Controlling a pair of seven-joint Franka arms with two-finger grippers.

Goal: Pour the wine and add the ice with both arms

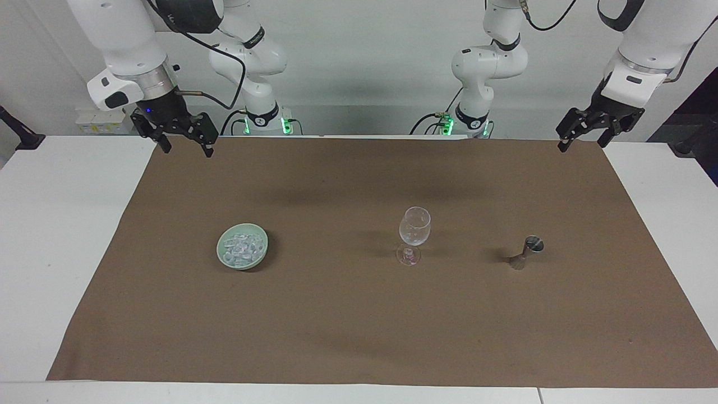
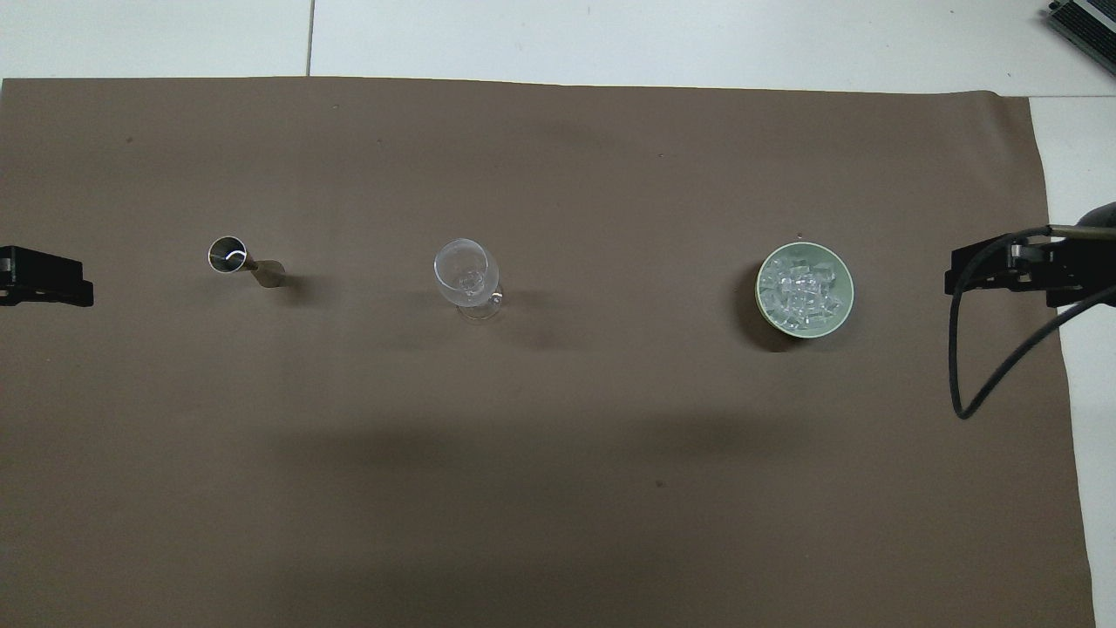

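Note:
A pale green bowl (image 1: pixel 242 246) (image 2: pixel 804 288) holds the ice (image 1: pixel 241 247) (image 2: pixel 798 290), a heap of small clear chunks, toward the right arm's end of the table. A clear stemmed glass (image 1: pixel 414 227) (image 2: pixel 466 272) stands upright mid-table and looks empty. Toward the left arm's end, a small metal jigger (image 1: pixel 527 252) (image 2: pixel 240 260) stands upright. No wine shows, and I cannot tell what the jigger holds. My right gripper (image 1: pixel 188 150) (image 2: pixel 981 270) and my left gripper (image 1: pixel 581 145) (image 2: pixel 52 277) hang open and empty, raised over the cloth's two short ends.
A brown cloth (image 1: pixel 359 325) covers most of the white table (image 1: pixel 56 224). Bowl, glass and jigger stand in one row across the cloth, well apart from each other. A black cable (image 2: pixel 1003 366) loops down from the right gripper.

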